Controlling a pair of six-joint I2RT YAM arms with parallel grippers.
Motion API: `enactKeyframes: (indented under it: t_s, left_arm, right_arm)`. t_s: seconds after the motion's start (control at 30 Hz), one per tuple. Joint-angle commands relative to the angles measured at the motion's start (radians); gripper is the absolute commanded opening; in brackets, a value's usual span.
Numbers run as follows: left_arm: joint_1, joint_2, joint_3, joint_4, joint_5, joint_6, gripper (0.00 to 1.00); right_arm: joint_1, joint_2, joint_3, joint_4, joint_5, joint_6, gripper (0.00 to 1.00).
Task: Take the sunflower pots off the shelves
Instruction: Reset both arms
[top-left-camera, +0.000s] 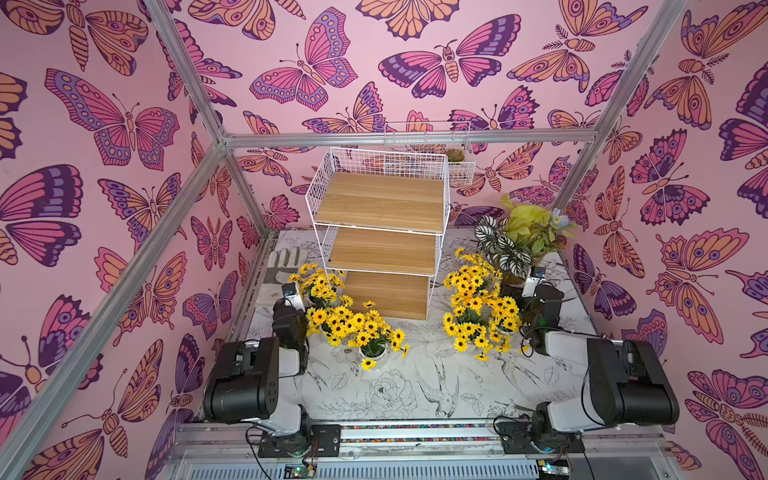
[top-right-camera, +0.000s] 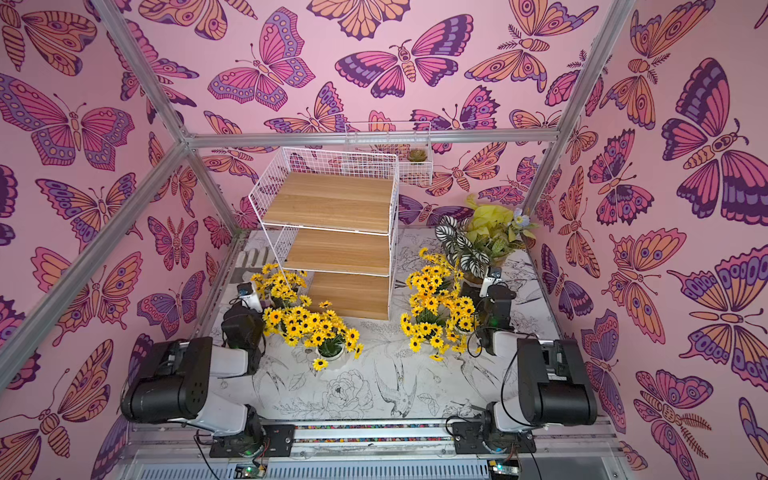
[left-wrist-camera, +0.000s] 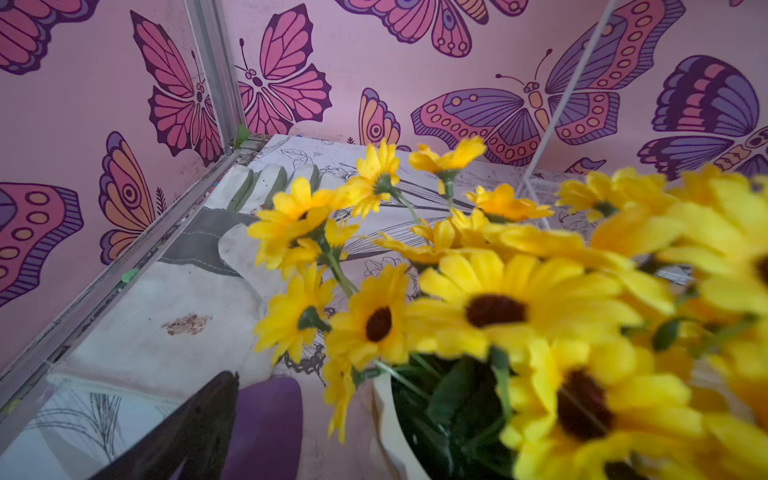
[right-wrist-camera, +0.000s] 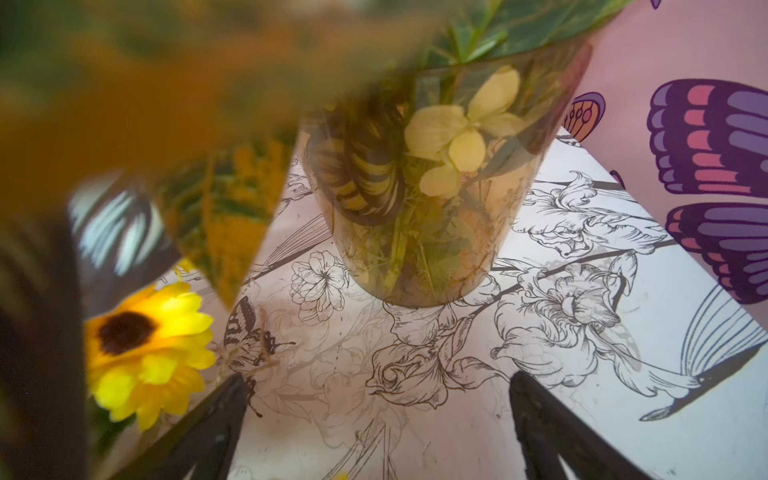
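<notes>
The shelves (top-left-camera: 382, 199) stand at the back middle of the table, all three wooden boards bare. Sunflower pots stand on the table in two clusters, one left of the shelves (top-left-camera: 353, 328) and one right of them (top-left-camera: 478, 307). My left gripper (top-left-camera: 296, 296) is at the back pot of the left cluster (top-left-camera: 320, 284). In the left wrist view one finger (left-wrist-camera: 257, 428) shows, a gap away from that white pot (left-wrist-camera: 395, 436); blooms hide the other finger. My right gripper (right-wrist-camera: 378, 377) is open over bare table, a sunflower (right-wrist-camera: 145, 345) beside one finger.
A large striped and lime-leaved plant (top-left-camera: 519, 237) in a clear vase (right-wrist-camera: 424, 232) stands just ahead of the right gripper. A garden glove (left-wrist-camera: 187, 299) lies by the left wall. A wire basket with a succulent (top-left-camera: 457, 158) hangs on the back wall.
</notes>
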Motion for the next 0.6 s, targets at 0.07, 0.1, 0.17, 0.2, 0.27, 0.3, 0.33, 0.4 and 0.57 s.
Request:
enactKeyframes:
  t_s: [0.07, 0.1, 0.17, 0.2, 0.27, 0.3, 0.33, 0.4, 0.57]
  left_arm:
    - [-0.038, 0.013, 0.038, -0.103, 0.010, 0.041, 0.99]
    - [-0.038, 0.008, 0.043, -0.124, 0.009, 0.040, 0.99]
    - [-0.039, 0.008, 0.044, -0.122, 0.006, 0.042, 0.99]
    - [-0.039, 0.014, 0.038, -0.105, 0.005, 0.043, 0.99]
    - [-0.040, 0.010, 0.042, -0.117, 0.003, 0.042, 0.99]
    - [-0.041, 0.008, 0.043, -0.120, 0.000, 0.044, 0.99]
    - [-0.044, 0.010, 0.041, -0.114, -0.004, 0.043, 0.99]
    - [-0.045, 0.010, 0.038, -0.109, -0.004, 0.044, 0.99]
    - [-0.048, 0.014, 0.048, -0.124, -0.005, 0.050, 0.99]
  right_arm:
    - [0.007, 0.015, -0.014, 0.020, 0.026, -0.031, 0.99]
    - [0.007, 0.016, -0.018, 0.027, 0.029, -0.031, 0.99]
    - [0.008, 0.018, -0.026, 0.045, 0.035, -0.031, 0.99]
    - [0.008, 0.023, -0.032, 0.062, 0.034, -0.031, 0.98]
    - [0.008, 0.020, -0.032, 0.054, 0.034, -0.032, 0.99]
    - [0.008, 0.022, -0.032, 0.059, 0.034, -0.032, 0.99]
    - [0.008, 0.021, -0.032, 0.057, 0.034, -0.033, 0.99]
    - [0.008, 0.022, -0.032, 0.057, 0.034, -0.032, 0.99]
    - [0.009, 0.020, -0.033, 0.058, 0.035, -0.033, 0.99]
